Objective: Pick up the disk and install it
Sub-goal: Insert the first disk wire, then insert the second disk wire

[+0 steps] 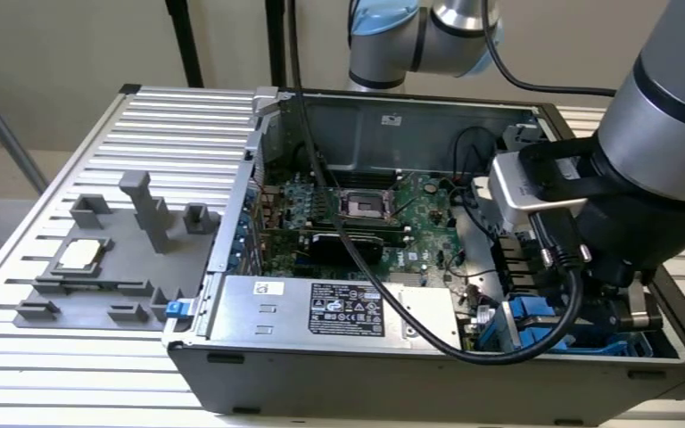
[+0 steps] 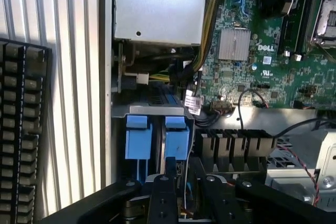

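Nearest, the black metal fingers [image 2: 176, 182] hovered, part open, just above the smooth blue plastic carriers in the drive bay. Beyond, at upper right, lay the green motherboard [image 2: 262, 61], and at left the ribbed metal surface [image 1: 104, 357].

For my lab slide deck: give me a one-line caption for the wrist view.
Gripper poised over the blue drive carriers in the open computer case's bay, beside the green motherboard.
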